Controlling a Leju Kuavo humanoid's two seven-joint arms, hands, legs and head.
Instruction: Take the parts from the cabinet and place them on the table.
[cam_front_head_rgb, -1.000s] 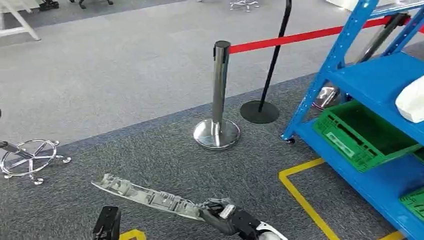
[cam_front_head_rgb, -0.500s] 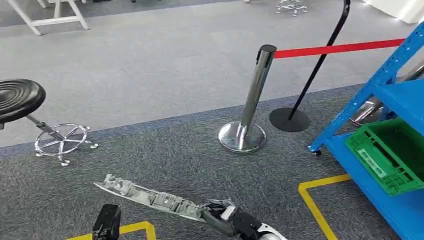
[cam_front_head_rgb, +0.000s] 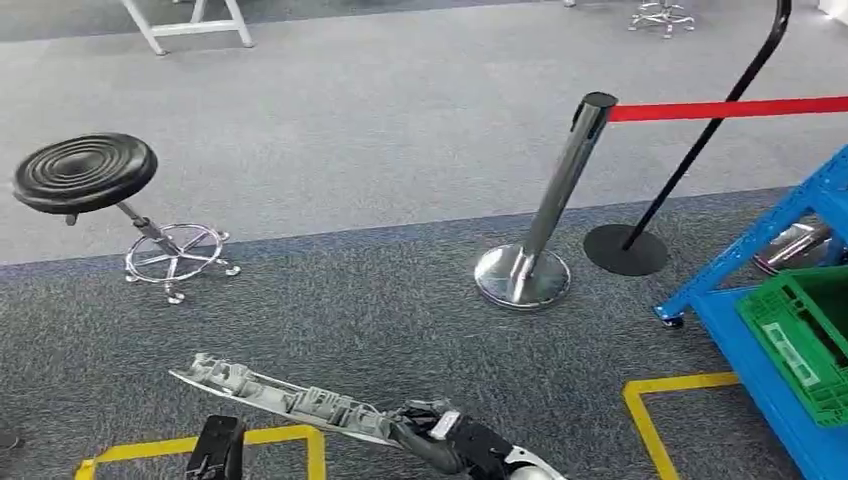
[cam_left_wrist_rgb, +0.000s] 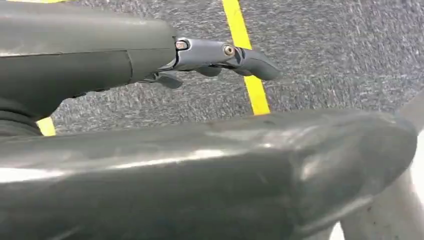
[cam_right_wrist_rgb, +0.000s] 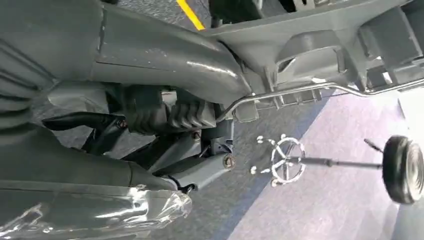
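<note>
A long grey plastic part (cam_front_head_rgb: 280, 398) with ribs and clips hangs low over the carpet, reaching out to the left. My right hand (cam_front_head_rgb: 440, 440) grips its near end. In the right wrist view the part (cam_right_wrist_rgb: 320, 45) runs across above the hand (cam_right_wrist_rgb: 165, 115), whose fingers wrap it. My left hand (cam_front_head_rgb: 217, 450) hangs at the bottom left beside the part and holds nothing. Its fingers (cam_left_wrist_rgb: 220, 52) stretch out over the carpet in the left wrist view. The blue cabinet (cam_front_head_rgb: 770, 240) stands at the right edge.
A green crate (cam_front_head_rgb: 805, 335) sits on the cabinet's lowest shelf. A chrome barrier post (cam_front_head_rgb: 560, 200) with a red belt (cam_front_head_rgb: 730, 108) stands ahead, a black stand base (cam_front_head_rgb: 625, 250) beside it. A black stool (cam_front_head_rgb: 85, 172) is at the left. Yellow tape (cam_front_head_rgb: 650, 400) marks the carpet.
The camera has swung left: the cabinet and post slid to the right and the stool came into view. My right hand still holds the grey part the same way.
</note>
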